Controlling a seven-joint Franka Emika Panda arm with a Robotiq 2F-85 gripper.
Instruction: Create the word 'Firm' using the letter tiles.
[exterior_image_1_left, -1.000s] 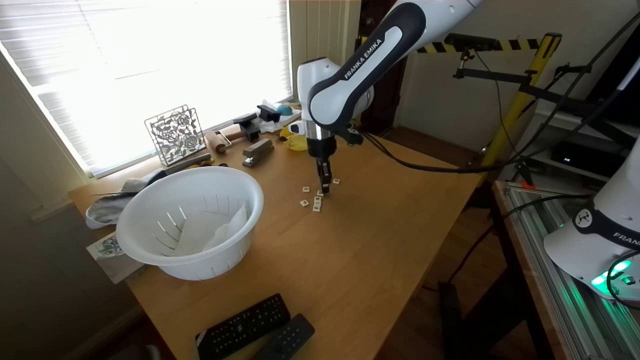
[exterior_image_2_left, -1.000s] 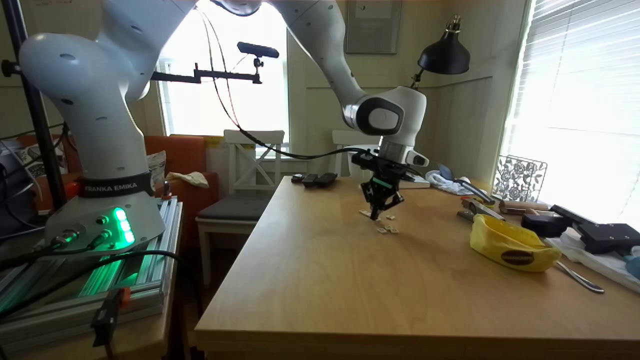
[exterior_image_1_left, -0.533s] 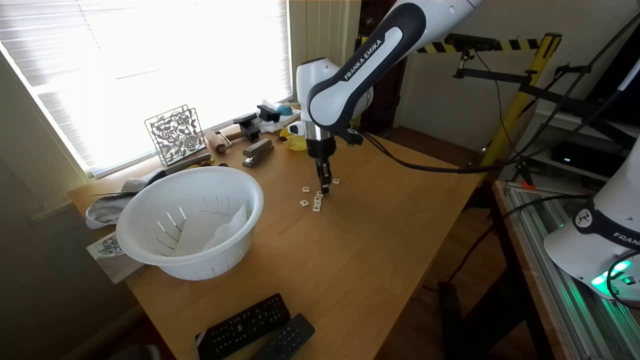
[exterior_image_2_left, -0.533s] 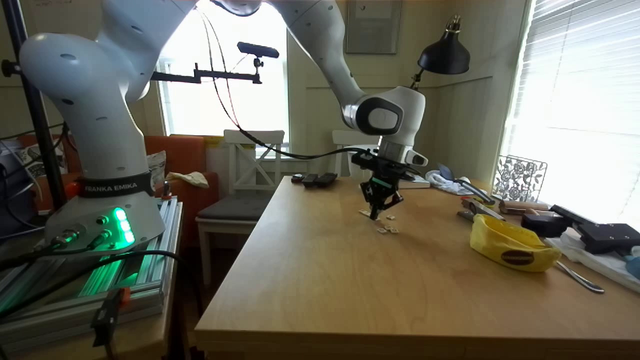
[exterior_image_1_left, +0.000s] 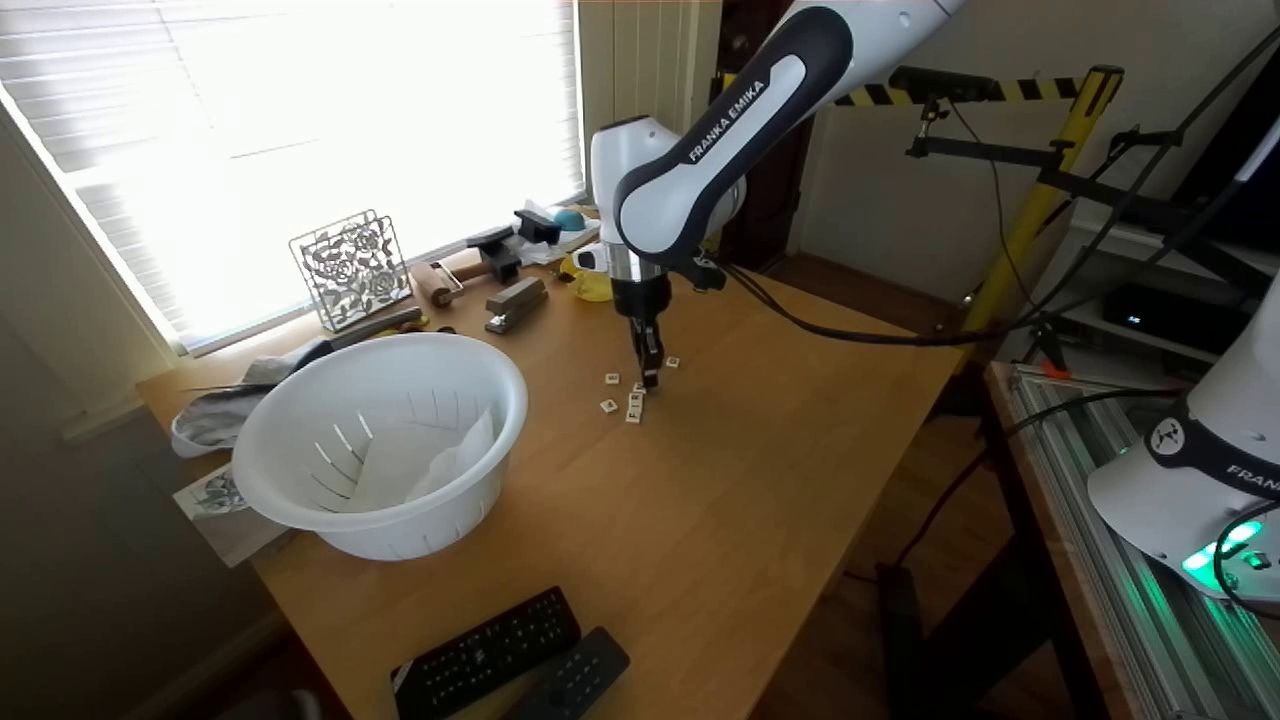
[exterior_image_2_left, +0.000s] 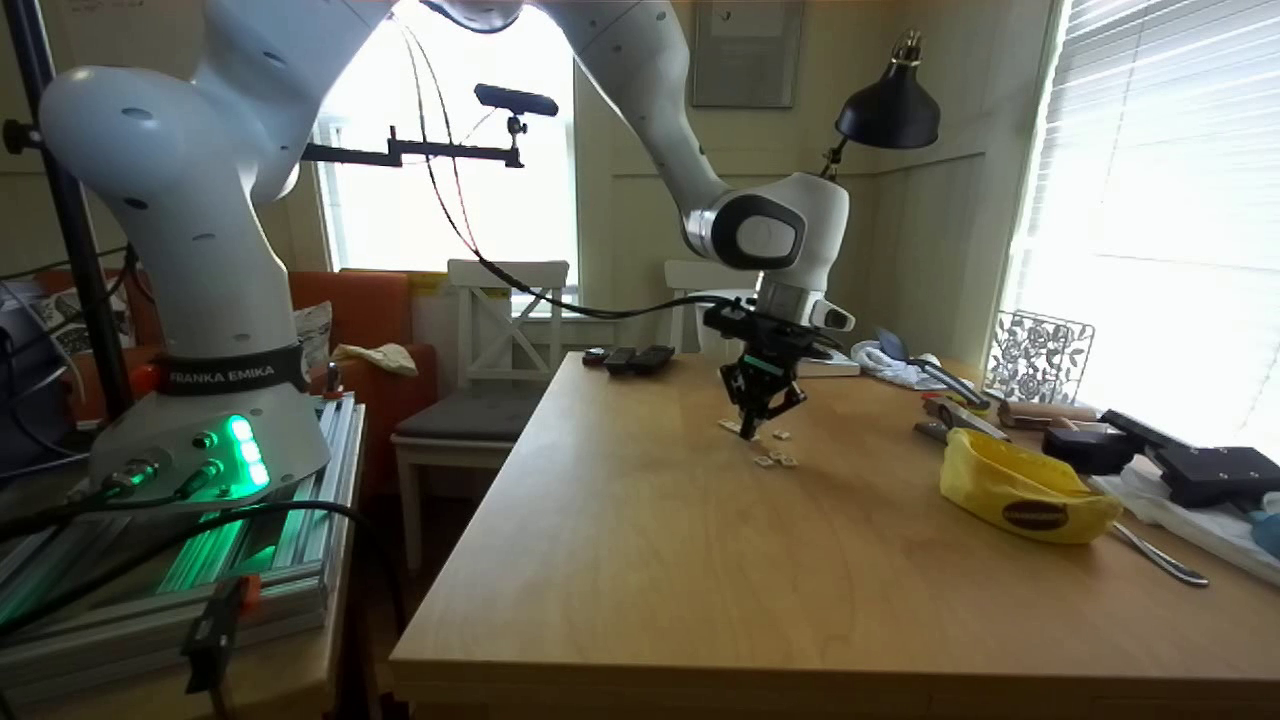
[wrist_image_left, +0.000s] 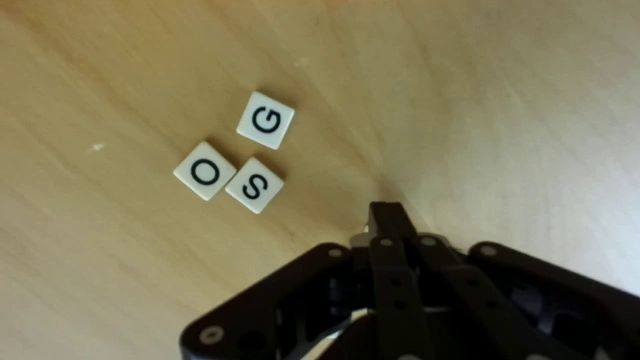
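Small white letter tiles lie on the wooden table. G, O and S tiles are readable in the wrist view, O and S nearly touching. An exterior view shows a short row of tiles, whose marks look like F, I and R. At the row's far end a further tile is partly covered by my gripper. The gripper points down with its tip low at the table, right beside that tile; contact cannot be made out. In the wrist view its fingertips meet, and nothing shows between them.
Loose tiles lie around the row. A large white bowl stands towards the window, with two black remotes near it. A stapler, a metal holder and a yellow pouch line the window side.
My wrist has drifted slightly left in both exterior views, with the fingertips staying low. The tile beside the tip appears to have shifted a little left in an exterior view.
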